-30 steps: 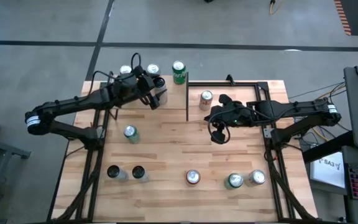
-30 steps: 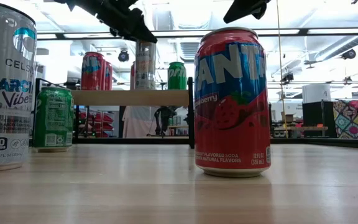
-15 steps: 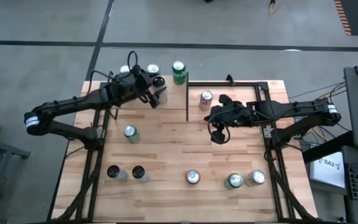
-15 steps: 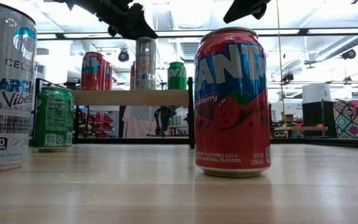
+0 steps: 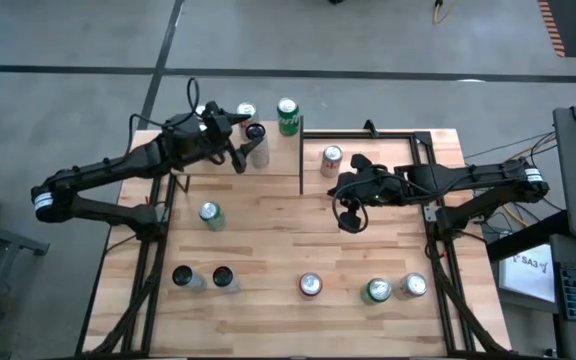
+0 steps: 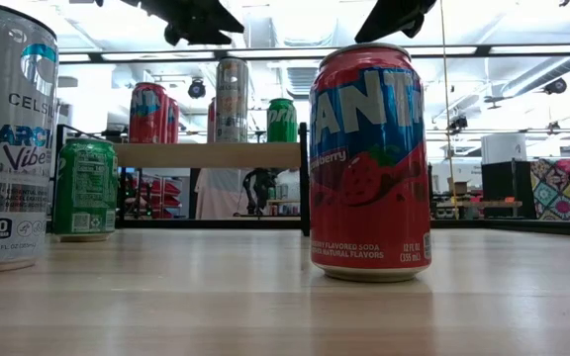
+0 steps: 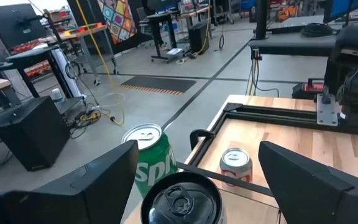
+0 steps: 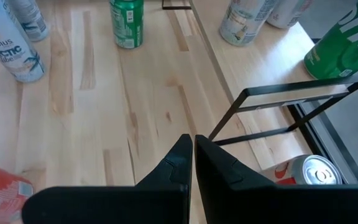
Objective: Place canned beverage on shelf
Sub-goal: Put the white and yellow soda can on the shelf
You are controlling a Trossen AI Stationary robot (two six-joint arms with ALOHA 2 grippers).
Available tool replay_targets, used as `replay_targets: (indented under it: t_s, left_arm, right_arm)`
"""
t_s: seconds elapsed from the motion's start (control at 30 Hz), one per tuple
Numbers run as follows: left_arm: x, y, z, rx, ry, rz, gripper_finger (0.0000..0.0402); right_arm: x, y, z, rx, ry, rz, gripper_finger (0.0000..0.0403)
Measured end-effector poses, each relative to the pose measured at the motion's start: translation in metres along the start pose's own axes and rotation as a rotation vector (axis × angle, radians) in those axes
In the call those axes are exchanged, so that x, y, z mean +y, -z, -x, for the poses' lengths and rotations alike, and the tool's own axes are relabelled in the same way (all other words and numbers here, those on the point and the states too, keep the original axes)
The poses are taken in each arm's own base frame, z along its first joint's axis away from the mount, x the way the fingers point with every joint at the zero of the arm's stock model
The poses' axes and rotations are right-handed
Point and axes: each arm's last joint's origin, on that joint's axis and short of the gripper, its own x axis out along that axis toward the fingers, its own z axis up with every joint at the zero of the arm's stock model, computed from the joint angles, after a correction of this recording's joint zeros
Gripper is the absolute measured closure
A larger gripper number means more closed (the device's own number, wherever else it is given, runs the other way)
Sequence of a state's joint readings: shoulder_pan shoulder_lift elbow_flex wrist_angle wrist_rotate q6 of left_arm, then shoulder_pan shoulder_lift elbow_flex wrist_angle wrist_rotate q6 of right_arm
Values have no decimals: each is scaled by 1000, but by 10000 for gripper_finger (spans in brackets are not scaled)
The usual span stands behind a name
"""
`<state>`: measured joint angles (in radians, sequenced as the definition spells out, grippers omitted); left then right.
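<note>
Here the tall slim can (image 5: 256,140) stands upright on the shelf (image 6: 206,154), its dark top (image 7: 181,198) directly below and between the left gripper's (image 5: 238,141) wide-spread fingers (image 7: 86,186), which hold nothing. Its long axis is vertical, silver-sided, already seated among neighbouring cans. The right gripper (image 5: 347,214), fully closed and empty, hangs well apart over the table (image 5: 268,250), the farther arm.

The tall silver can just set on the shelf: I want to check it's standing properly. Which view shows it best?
The low view: the tall silver can stands upright on the shelf, side-on. The high view gives its dark top and a foreshortened bit of its side. The left wrist view shows that top between the open left gripper. In the right wrist view I cannot identify it.
</note>
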<state>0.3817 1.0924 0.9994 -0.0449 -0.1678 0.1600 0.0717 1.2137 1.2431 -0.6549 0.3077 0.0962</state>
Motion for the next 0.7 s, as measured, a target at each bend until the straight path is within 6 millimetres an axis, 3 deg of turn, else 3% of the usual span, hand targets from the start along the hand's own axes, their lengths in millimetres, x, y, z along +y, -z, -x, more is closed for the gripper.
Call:
replay_targets:
  t_s: [0.4,0.7]
  left_arm:
    - [-2,8,-1,41,9,-44,27]
    - [0,23,-15,65,-16,-44,27]
  right_arm:
    - [0,0,0,-5,-1,-11,394]
    - [0,0,0,-7,-1,-11,394]
